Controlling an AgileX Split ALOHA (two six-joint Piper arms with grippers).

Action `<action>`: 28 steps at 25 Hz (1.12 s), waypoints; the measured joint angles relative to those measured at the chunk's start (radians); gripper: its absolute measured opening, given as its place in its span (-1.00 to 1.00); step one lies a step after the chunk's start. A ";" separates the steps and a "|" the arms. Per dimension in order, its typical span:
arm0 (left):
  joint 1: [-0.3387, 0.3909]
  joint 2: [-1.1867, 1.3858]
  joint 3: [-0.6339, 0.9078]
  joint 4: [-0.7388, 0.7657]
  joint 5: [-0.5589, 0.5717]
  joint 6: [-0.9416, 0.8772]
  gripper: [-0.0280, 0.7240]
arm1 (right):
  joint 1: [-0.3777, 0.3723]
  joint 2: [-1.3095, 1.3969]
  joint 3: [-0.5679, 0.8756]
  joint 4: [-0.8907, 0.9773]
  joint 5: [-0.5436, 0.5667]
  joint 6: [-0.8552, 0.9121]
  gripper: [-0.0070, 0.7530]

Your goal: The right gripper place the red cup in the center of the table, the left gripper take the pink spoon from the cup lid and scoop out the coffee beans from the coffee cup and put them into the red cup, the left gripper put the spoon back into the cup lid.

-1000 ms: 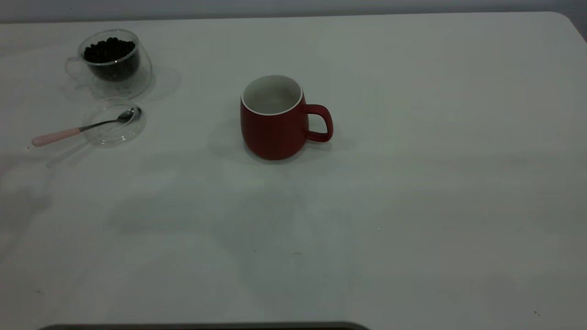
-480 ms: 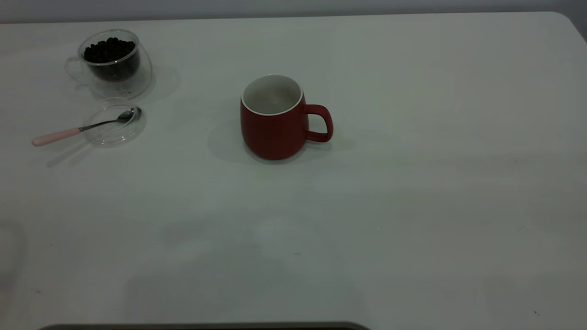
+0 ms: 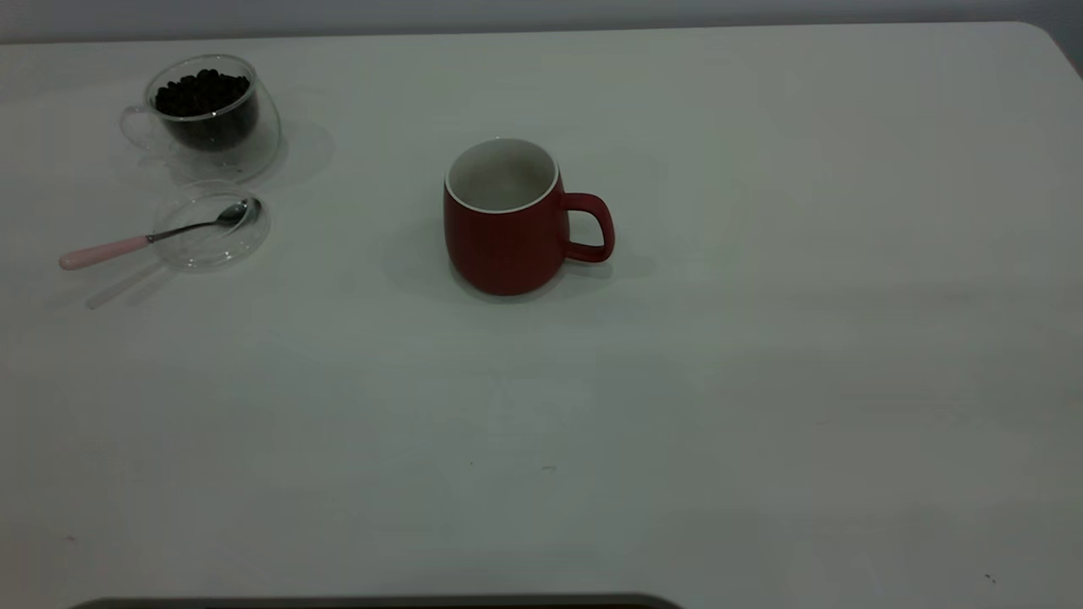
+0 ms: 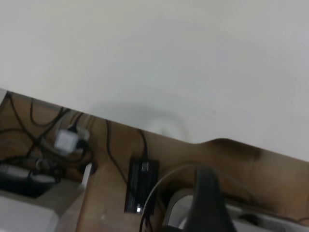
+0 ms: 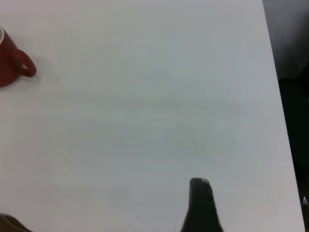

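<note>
The red cup stands upright near the middle of the table, handle to the right; its handle side also shows far off in the right wrist view. At the far left, the clear coffee cup holds coffee beans. Just in front of it the cup lid carries the pink spoon, bowl on the lid and pink handle sticking out left. Neither arm shows in the exterior view. My left gripper hangs beyond the table's edge, over the floor. My right gripper is over bare table near its right edge.
The left wrist view shows the table's edge with cables and a black power brick on the floor below. A dark strip lies along the near table edge. The right table edge drops to darkness.
Soft shadows on the near and left parts of the table have faded away. The red cup, coffee cup, lid and spoon have not moved.
</note>
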 joint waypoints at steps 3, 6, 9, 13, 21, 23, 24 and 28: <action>0.000 -0.093 0.049 -0.007 0.000 0.028 0.64 | 0.000 0.000 0.000 0.000 0.000 0.000 0.57; 0.000 -0.177 0.094 -0.009 0.000 0.112 0.64 | 0.000 0.000 0.000 0.000 0.000 0.000 0.57; 0.000 -0.251 0.152 -0.009 -0.005 0.157 0.64 | 0.000 0.000 0.000 0.000 0.000 0.000 0.57; 0.000 -0.334 0.245 -0.010 -0.025 0.123 0.64 | 0.000 0.000 0.000 0.000 0.000 0.000 0.57; -0.079 -0.562 0.258 -0.010 -0.040 0.108 0.64 | 0.000 0.000 0.000 0.000 0.000 0.000 0.57; -0.089 -0.602 0.259 0.000 -0.038 0.108 0.64 | 0.000 0.000 0.000 0.000 0.000 0.000 0.57; -0.090 -0.617 0.259 0.000 -0.037 0.108 0.64 | 0.000 0.000 0.000 0.000 0.000 0.000 0.57; -0.090 -0.651 0.259 0.000 -0.037 0.108 0.64 | 0.000 0.000 0.000 0.000 0.000 0.000 0.57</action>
